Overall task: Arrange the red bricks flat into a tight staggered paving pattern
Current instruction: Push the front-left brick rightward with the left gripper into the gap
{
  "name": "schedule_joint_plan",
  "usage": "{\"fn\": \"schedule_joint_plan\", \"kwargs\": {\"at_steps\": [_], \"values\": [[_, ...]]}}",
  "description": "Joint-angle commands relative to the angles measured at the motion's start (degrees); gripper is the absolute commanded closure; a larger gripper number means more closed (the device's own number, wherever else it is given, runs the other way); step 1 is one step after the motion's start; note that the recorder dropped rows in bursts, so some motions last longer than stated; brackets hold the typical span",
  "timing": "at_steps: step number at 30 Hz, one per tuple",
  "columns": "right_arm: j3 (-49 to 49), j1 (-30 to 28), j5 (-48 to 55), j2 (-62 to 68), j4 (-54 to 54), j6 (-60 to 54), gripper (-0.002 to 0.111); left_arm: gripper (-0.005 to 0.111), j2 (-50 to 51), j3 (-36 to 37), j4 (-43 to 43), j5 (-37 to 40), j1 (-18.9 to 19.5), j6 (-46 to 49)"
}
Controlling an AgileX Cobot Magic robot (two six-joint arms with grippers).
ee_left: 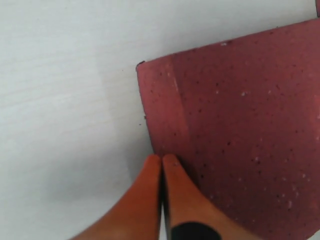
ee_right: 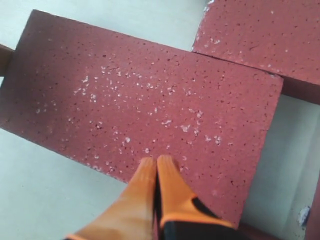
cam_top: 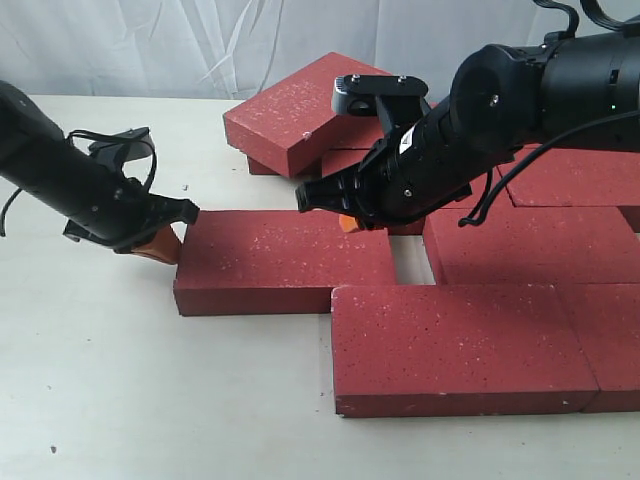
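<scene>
At brick (cam_top: 280, 262) end, L fingers (ee_left: 144, 192), prob. touching

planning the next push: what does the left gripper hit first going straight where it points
The short end of the flat dark-red speckled brick; the left gripper, shut, seems to touch it.
</scene>
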Motion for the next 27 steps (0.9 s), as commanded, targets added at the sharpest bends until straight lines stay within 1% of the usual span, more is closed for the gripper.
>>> {"fn": "schedule_joint_plan", "kwargs": {"at_steps": [1, 9, 15, 21, 27], "values": [[-0.3, -0.3, -0.5, -0.5, -0.3, -0.1, 0.109, 0.107, -0.1, 0.0, -1.5, -1.4, -1.8, 0.4], [-0.3, -0.3, -0.7, -0.5, -1.3, -0.1, 0.109, 0.107, -0.1, 0.0, -3.1, -2.2, -4.8, 0.5], [-0.3, -0.3, -0.6, -0.5, -1.3, -0.1, 0.109, 0.107, -0.1, 0.0, -3.2, -2.5, -6.3, 0.7], [-0.3, -0.3, -0.4, -0.5, -1.6, -0.1, 0.109, 0.107, -0.1, 0.0, -3.3, -5.2, -9.1, 0.9], [-0.3, -0.3, -0.2, -0.5, -1.6, -0.1, 0.109, 0.107, -0.1, 0.0, -6.5, -5.3, -10.9, 3.4]]}}
